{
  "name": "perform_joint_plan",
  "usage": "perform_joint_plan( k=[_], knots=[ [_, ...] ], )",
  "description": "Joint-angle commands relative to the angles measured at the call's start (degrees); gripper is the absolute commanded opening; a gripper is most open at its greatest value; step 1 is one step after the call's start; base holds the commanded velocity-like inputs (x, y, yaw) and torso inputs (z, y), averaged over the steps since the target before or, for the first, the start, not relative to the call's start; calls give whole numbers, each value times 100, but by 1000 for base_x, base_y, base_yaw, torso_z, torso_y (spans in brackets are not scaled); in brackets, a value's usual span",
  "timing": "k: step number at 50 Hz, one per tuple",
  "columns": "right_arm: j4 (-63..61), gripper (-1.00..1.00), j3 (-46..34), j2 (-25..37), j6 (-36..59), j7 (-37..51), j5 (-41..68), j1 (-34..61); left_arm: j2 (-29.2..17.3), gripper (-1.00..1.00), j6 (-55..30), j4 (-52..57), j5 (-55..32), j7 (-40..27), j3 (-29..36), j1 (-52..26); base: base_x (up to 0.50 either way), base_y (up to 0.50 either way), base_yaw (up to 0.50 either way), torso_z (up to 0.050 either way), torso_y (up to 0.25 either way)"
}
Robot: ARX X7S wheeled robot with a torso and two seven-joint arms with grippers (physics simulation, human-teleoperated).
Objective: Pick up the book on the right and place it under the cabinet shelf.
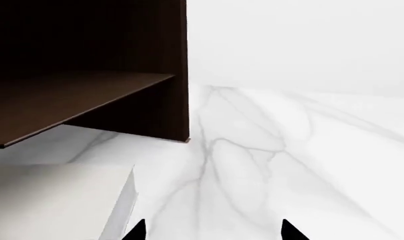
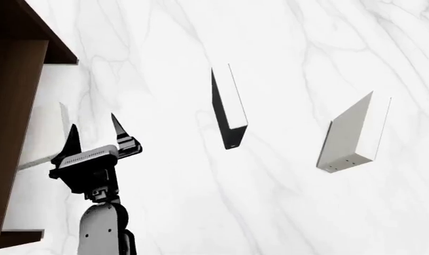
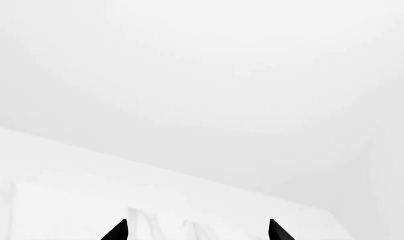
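The pale off-white book (image 1: 55, 200) lies flat on the marble table, close to the open side of the dark brown cabinet shelf (image 1: 88, 50). In the head view the book (image 2: 44, 135) shows faintly between the cabinet (image 2: 12, 106) and my left gripper (image 2: 93, 126). My left gripper (image 1: 213, 231) is open and empty, and one fingertip is right beside the book's edge. The book is not between the fingers. My right gripper (image 3: 196, 231) is open and empty over white surface, and it is out of the head view.
A black book (image 2: 228, 109) stands on edge at the middle of the table. A grey book with small dots on its spine (image 2: 352, 133) stands to its right. The white marble table (image 2: 165, 202) runs across the head view.
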Motion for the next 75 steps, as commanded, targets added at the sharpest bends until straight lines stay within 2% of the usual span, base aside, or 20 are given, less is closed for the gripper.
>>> perform_joint_plan(
  k=[1,12,29,52,59,62,65,71,75],
  knots=[
    [-13,100,199,7,116,-7,216,98,-610,100,-661,-2409,-288,-1448,-2993,198,0,0,0,0,-11],
    [-14,100,609,-164,308,104,424,-51,-700,100,-879,-2409,-65,-1443,-3304,165,0,0,0,0,-11],
    [-13,100,1567,-268,532,242,578,-832,-877,100,-1201,-2409,-28,-1577,-3589,45,0,0,0,0,-12],
    [-10,100,3878,-838,1333,586,1145,-2397,-985,100,-1140,-2410,65,-1975,-3754,48,0,0,0,0,-13],
    [-11,100,5002,-1179,1771,695,1290,-3270,-920,100,-1034,-2410,132,-1928,-3580,42,0,0,0,0,-13],
    [-8,100,5541,-1372,2045,755,1415,-3608,-863,100,-1105,-2409,113,-1592,-3470,-5,0,0,0,0,-13],
    [-6,100,5940,-1591,2325,832,1532,-3829,-775,100,-1335,-2409,79,-913,-3327,-143,0,0,0,0,-12],
    [-2,100,6352,-1917,2694,984,1735,-3986,-557,100,-1837,-2407,44,615,-3026,-376,4,2,2,0,-12],
    [4,100,6664,-2090,2931,1058,1888,-4110,-409,100,-1899,-2406,147,1166,-2785,-401,6,4,3,0,-11]
  ],
)
